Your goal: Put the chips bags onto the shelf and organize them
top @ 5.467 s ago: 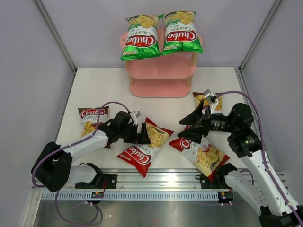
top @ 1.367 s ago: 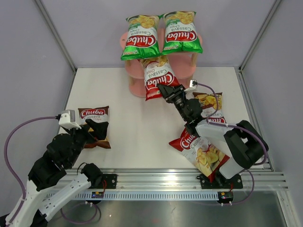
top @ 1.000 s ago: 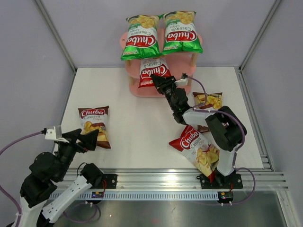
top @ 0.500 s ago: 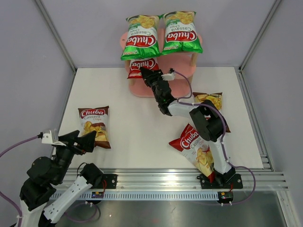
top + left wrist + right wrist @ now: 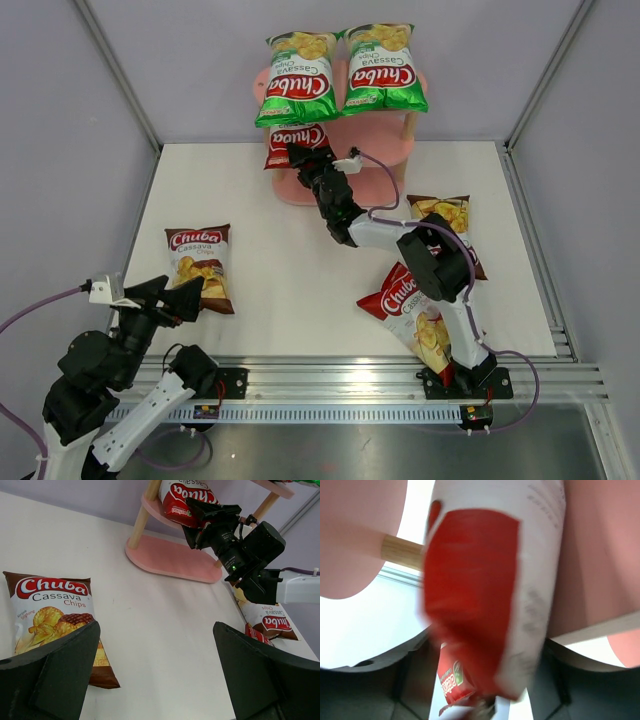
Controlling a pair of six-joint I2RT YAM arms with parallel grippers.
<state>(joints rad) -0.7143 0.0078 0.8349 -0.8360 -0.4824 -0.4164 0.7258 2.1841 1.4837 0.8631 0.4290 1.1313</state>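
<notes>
Right gripper (image 5: 298, 157) is poked into the middle tier of the shelf (image 5: 385, 150), fingers either side of a red chips bag (image 5: 293, 138) — honestly can't tell if they're pinching it or loose. That bag sits at the tier's left end, under the two green bags (image 5: 296, 88) up top. Left gripper (image 5: 175, 297) hangs wide open and empty, near a brown bag (image 5: 198, 262) flat on the table (image 5: 290, 270). A second red bag (image 5: 415, 310) and second brown bag (image 5: 440, 215) lie over on the right side.
</notes>
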